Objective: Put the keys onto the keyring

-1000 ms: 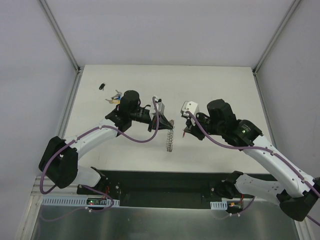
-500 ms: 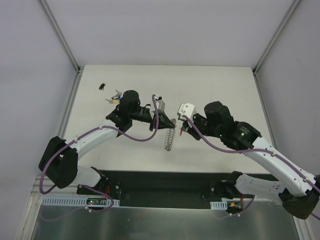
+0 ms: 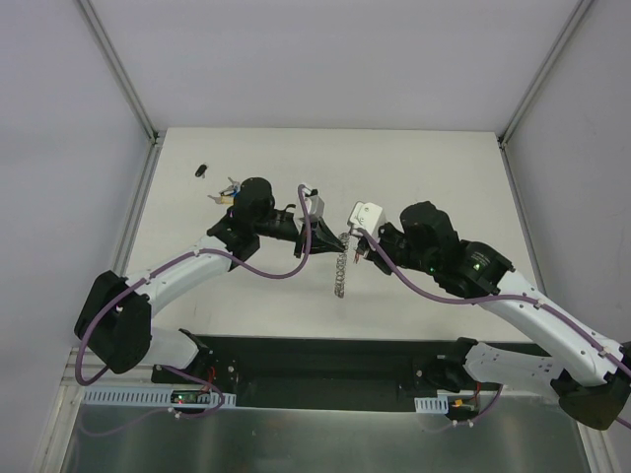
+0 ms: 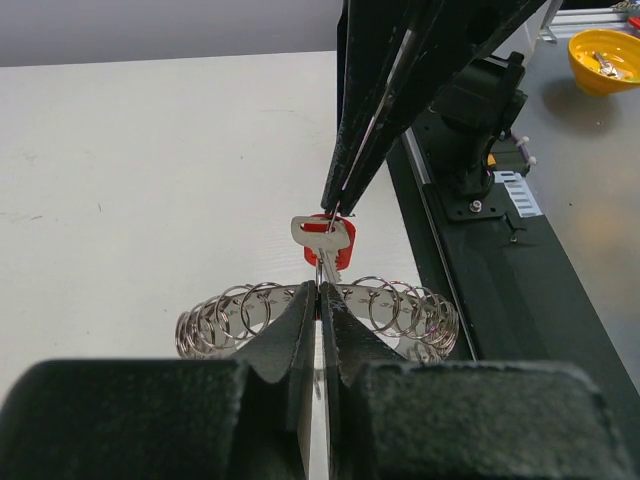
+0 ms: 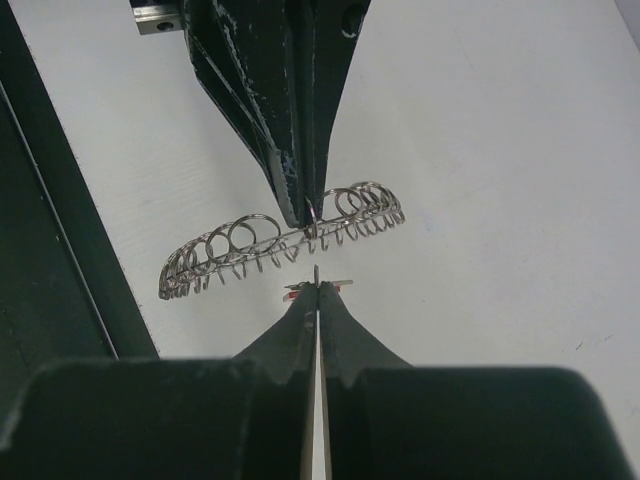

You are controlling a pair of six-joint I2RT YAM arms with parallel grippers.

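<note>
My left gripper (image 3: 332,239) is shut on the keyring (image 3: 340,268), a grey ring with a coiled wire edge, and holds it edge-on above the table. In the left wrist view the jaws (image 4: 320,292) pinch the ring's band (image 4: 240,312). My right gripper (image 3: 358,255) is shut on a small silver key with a red tag (image 4: 327,238). The key's tip sits just short of the ring, close to where the left jaws grip it. In the right wrist view the gripper (image 5: 316,286) shows the key's tip and a sliver of red tag (image 5: 294,294) below the keyring (image 5: 240,238).
A small cluster of tagged keys (image 3: 228,191) and a small black object (image 3: 201,169) lie at the far left of the table. A black base rail (image 3: 325,357) runs along the near edge. A yellow bowl (image 4: 603,55) sits off the table beyond the rail.
My right gripper has moved left with the key, closing the gap to the keyring. The left gripper has stayed about where it was with the ring.
</note>
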